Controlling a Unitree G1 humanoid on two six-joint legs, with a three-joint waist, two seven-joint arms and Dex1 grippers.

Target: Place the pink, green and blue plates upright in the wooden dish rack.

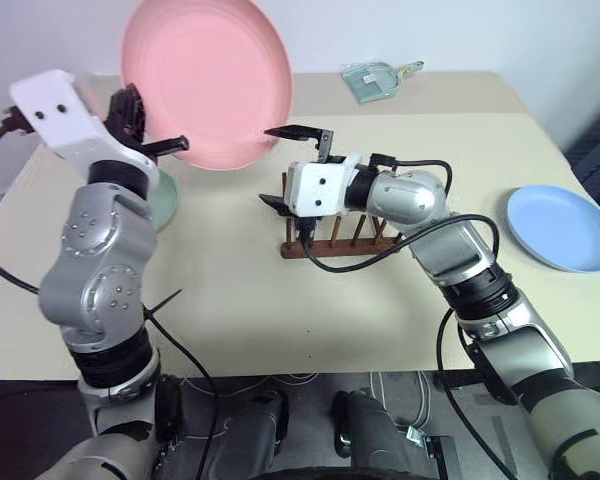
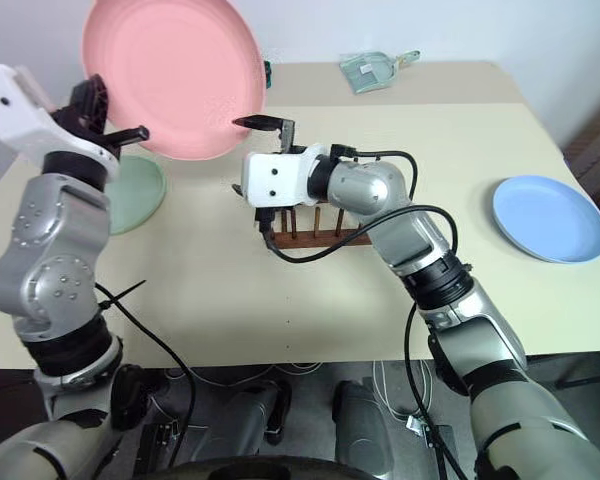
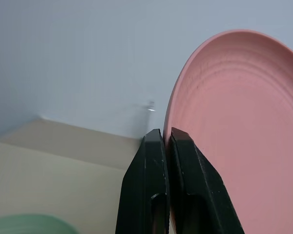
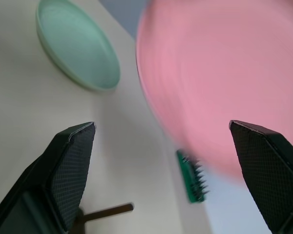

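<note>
No readable writing; left gripper (image 3: pixel 167 146) pinches matte round pink plate (image 1: pixel 206 78) rim; right gripper (image 4: pixel 171 146) spread wide, holding nothing; peg-lined wooden dish rack (image 1: pixel 332 240) behind.

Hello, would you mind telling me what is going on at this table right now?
The robot is loading plates into the wooden dish rack. Its left gripper is shut on the pink plate's rim, holding it up in the air. The right gripper is open beside that plate, above the rack. The green plate and the blue plate lie flat on the table.
</note>
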